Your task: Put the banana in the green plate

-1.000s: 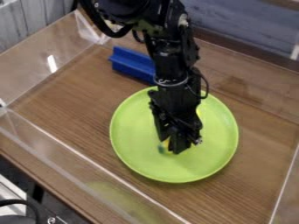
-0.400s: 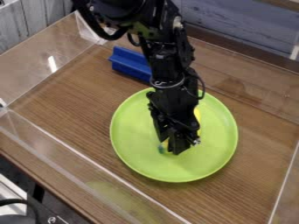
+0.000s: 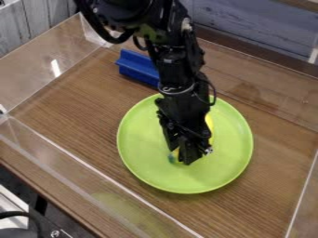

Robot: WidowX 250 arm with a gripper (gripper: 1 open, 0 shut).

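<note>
Little has shifted across the last second: my arm has leaned slightly left with its tips nearly in place, and the plate and the block sit as they did, so I read this as a pause right at the drop point, not as progress. Going left to right, bare wooden table [image 3: 62, 121] comes first, fenced by a clear wall [image 3: 37, 172]. Next, at about eleven o'clock from the plate's centre, the blue block [image 3: 134, 65] lies just beyond the rim, untouched. Then the green plate [image 3: 230, 139] itself, and my gripper [image 3: 187, 153] pointing almost straight down over its middle, tips at or just above the surface. My own fingers hide the gap between them, so I cannot tell whether they clamp anything or stand partly apart. A sliver of yellow at two o'clock from my tips, beside my wrist, is probably the banana [image 3: 210, 119], already inside the plate. If so, I judge only release and retreat remain.
</note>
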